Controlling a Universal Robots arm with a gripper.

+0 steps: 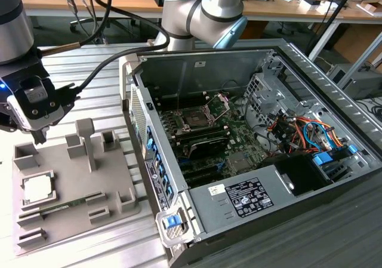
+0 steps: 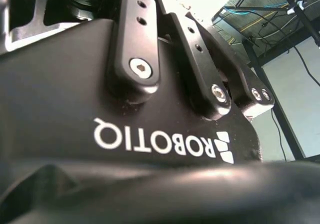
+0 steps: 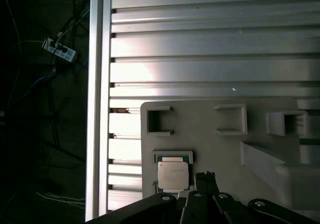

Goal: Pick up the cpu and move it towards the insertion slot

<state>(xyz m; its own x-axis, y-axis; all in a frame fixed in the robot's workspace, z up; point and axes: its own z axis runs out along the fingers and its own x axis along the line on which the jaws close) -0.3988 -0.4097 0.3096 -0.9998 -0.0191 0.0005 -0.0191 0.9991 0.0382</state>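
Cpu (image 1: 37, 188) sits in its nest on grey holder plate (image 1: 59, 172) on slatted tabletop (image 1: 89, 89). Gripper (image 1: 37, 134) hovers just above it, not touching; it is closed. Insertion slot (image 1: 196, 117) is well apart, inside PC case (image 1: 310, 89) toward the exterior view's right.

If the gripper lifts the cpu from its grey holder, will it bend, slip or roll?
The cpu is a flat square with a pale metal top, so it probably stays stiff and cannot roll. Its smooth top may be slippery. It lies in a walled nest of the grey holder, so a sideways push would likely jam.
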